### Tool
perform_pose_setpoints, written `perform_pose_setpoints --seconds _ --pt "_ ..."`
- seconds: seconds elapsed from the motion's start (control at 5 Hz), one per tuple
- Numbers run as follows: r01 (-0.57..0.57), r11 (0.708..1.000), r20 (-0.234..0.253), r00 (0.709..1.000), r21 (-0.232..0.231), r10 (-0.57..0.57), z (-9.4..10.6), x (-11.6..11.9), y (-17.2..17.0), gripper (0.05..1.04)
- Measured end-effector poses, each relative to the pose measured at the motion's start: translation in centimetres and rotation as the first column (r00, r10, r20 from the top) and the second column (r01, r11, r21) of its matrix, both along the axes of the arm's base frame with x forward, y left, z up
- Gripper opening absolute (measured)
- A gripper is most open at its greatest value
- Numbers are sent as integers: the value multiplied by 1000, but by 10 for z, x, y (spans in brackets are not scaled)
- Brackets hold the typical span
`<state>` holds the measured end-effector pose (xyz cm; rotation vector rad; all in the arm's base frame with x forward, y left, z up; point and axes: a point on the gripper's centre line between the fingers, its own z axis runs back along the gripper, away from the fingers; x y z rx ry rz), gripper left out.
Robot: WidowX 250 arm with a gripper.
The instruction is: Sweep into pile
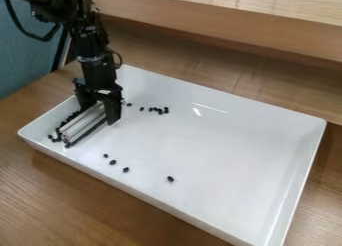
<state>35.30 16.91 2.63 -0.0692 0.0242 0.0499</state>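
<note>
1. One white tray [220,221] lies on the wooden desk [73,205] in the camera view, slanting across it, with small dark beans [113,162] scattered on its floor.
2. The robot arm [90,40] comes in from the upper left, and its end effector [99,111] hangs down inside the tray, toward the left end. Its fingers stand partly apart, one on each side of a silvery metal bar [85,124], and have hold of it.
3. The bar lies low in the tray, running slantwise from between the fingers toward the near left corner.
4. Many of the beans form a dark line along the bar's left side, between it and the tray's left wall, with more bunched around its near end.
5. Six or so other beans are beyond the bar, to the right of the end effector; some of them sit close together, and the rest are spaced out.
6. Four beans lie nearer the front wall: three in a loose slanting line, one well apart to the right.
</note>
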Motion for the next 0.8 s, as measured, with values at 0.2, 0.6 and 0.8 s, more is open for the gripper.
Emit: perform_pose_setpoints --seconds 0.2,0.6,0.8 --pt "-20 1000 2 1000 -22 20 4 1 -3 995" --pt "-89 996 13 996 27 88 40 -1 3 998" --pt "-124 992 56 991 10 123 62 -2 8 998"
